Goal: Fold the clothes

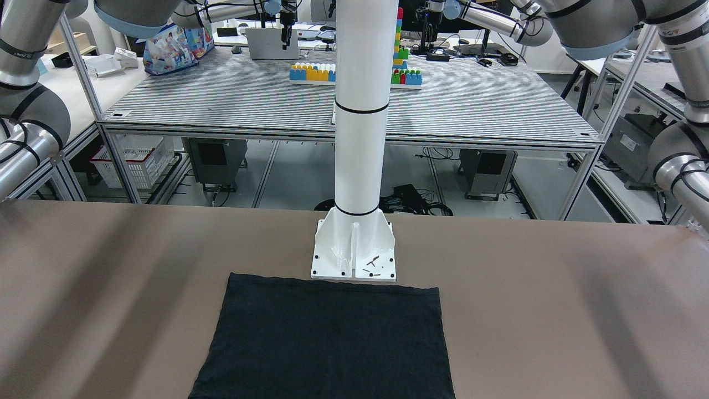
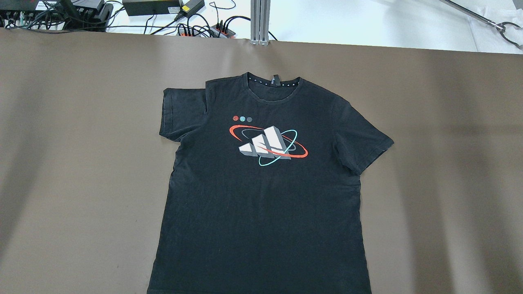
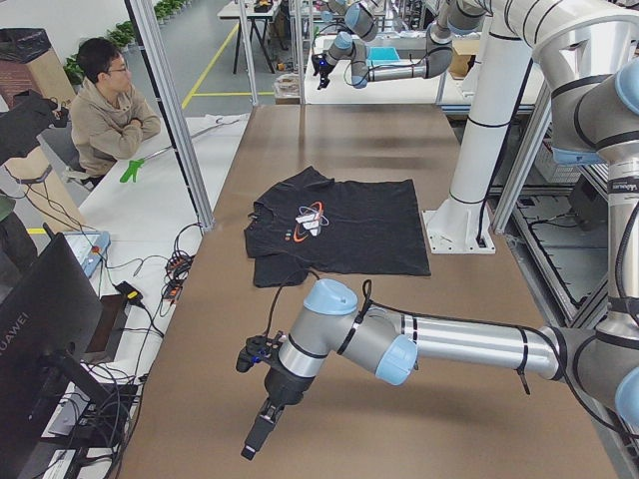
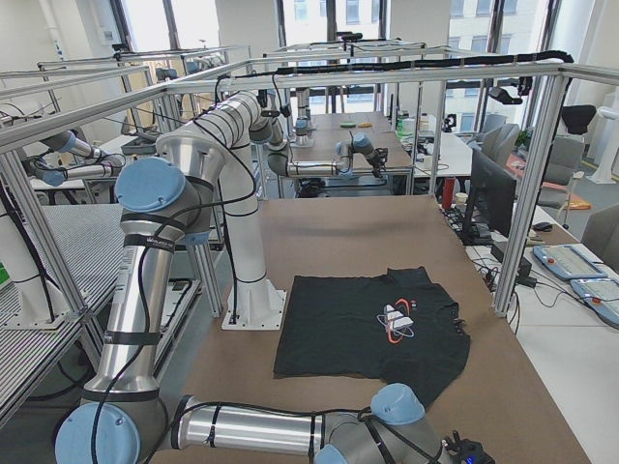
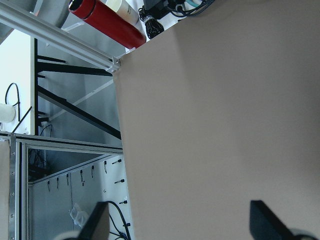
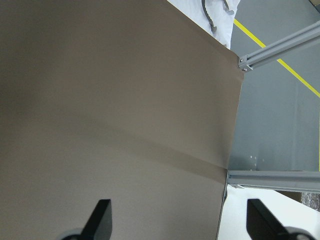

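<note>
Shirt (image 2: 261, 204): flat, middle of bench (image 2: 73, 163).
Left fingers (image 5: 97, 225), right fingers (image 6: 100, 217): apart, empty.
Plan: I'd pinch the sleeve hems first, probably.

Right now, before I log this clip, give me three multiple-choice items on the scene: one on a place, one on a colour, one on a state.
1. Which end of the T-shirt lies nearest the white post's base? A collar. B hem. C a sleeve.
2. The T-shirt's fabric is: A white. B black. C red.
3. The left gripper is: A open, holding nothing. B shut on a sleeve. C shut on the collar.

1 B: the front-facing view shows the straight hem beside the base.
2 B: it is black in every view.
3 A: its wrist view shows the fingers wide apart over bare table.
</note>
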Robot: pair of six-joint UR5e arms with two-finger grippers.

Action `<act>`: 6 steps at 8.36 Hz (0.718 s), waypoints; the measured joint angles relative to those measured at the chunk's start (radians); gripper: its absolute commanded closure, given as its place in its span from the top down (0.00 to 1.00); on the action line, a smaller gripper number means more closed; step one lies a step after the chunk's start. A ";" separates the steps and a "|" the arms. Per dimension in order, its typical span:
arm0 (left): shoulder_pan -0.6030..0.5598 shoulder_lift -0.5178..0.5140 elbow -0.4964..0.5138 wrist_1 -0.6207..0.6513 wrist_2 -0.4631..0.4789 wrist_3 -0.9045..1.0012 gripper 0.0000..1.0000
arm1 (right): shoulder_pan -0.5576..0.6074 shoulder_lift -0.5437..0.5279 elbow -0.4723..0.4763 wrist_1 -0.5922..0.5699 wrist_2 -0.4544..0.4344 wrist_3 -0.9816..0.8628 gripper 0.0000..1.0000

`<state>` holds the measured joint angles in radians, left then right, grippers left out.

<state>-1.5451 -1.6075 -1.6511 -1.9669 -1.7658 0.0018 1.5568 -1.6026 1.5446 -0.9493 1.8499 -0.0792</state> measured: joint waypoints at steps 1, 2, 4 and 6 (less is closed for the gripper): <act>-0.001 0.003 -0.001 -0.002 0.001 -0.001 1.00 | 0.004 0.000 0.001 0.001 0.000 -0.003 0.95; -0.001 0.008 -0.001 -0.011 0.001 0.001 1.00 | 0.005 0.001 0.001 0.000 0.000 -0.004 0.95; -0.001 0.021 -0.002 -0.038 -0.002 0.001 1.00 | 0.008 0.002 0.005 0.001 0.000 -0.004 0.95; 0.000 0.034 0.004 -0.047 0.006 0.001 1.00 | 0.011 0.002 0.005 0.001 0.001 -0.005 0.95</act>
<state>-1.5455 -1.5739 -1.6471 -2.0143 -1.7598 0.0028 1.5675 -1.6008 1.5499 -0.9481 1.8507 -0.0846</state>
